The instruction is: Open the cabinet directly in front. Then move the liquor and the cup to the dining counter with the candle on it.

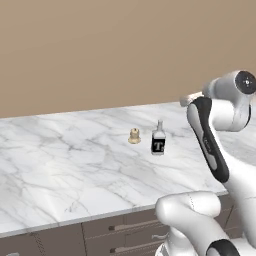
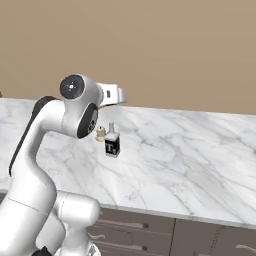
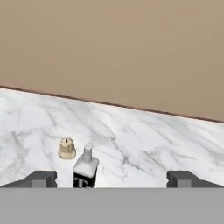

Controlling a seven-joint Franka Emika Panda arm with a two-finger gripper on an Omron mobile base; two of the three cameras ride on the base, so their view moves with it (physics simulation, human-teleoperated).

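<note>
We see the liquor [image 1: 158,142] upright on the marble desk [image 1: 75,165], just beside a small cream candle [image 1: 134,136]. Risk, in our judgement: the hand [image 3: 111,179] hangs high and well clear of the bottle, but a careless move could tip it into the candle. The hand gapes fully, gripping and touching nothing.
</note>
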